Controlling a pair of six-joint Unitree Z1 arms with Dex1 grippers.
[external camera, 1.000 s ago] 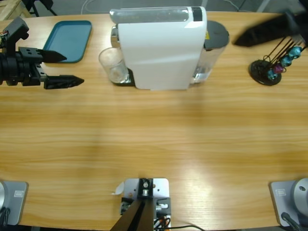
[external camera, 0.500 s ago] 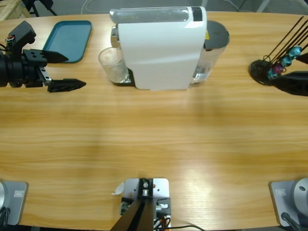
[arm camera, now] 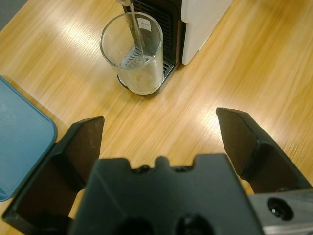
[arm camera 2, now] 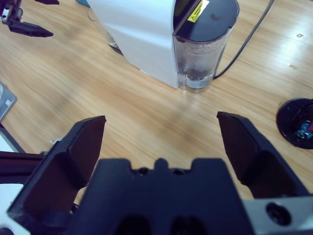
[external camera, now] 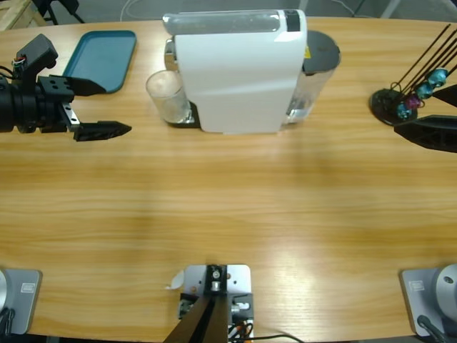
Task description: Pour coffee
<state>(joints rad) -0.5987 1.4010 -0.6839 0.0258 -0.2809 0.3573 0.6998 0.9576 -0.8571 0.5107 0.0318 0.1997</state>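
- High view: the coffee machine (external camera: 239,71) stands at 12 o'clock on the table (external camera: 228,207). A clear glass (external camera: 168,96) sits on its drip tray, touching the machine's 9 o'clock side. Glass shows no dark coffee.
- High view: the left gripper (external camera: 100,107) comes in from the 9 o'clock edge, jaws spread wide, nothing between them, tips aimed toward the glass but apart from it. A teal tray (external camera: 103,57) lies at 10–11 o'clock, just behind that gripper.
- High view: a capsule stand (external camera: 400,107) with coloured capsules sits at 2 o'clock. A black jaw of the right gripper shows at the 3 o'clock edge, just below the stand.
- Left wrist view: left gripper jaws wide, empty. The glass (arm camera: 132,54) sits at 12 o'clock ahead of them under the machine's spout; no dark liquid inside. Teal tray corner (arm camera: 22,142) at 9 o'clock.
- Right wrist view: the right gripper (arm camera 2: 161,139) has jaws wide, holding nothing. The machine's water tank (arm camera 2: 200,54) lies at 12 o'clock, its cable running off toward 1 o'clock; capsule stand base (arm camera 2: 296,122) at 3 o'clock.
- Progress, as judged: early. Glass is placed under the spout; neither gripper holds anything, liquid is running into the glass. The machine is already pouring; any moving of the glass appears left to do.
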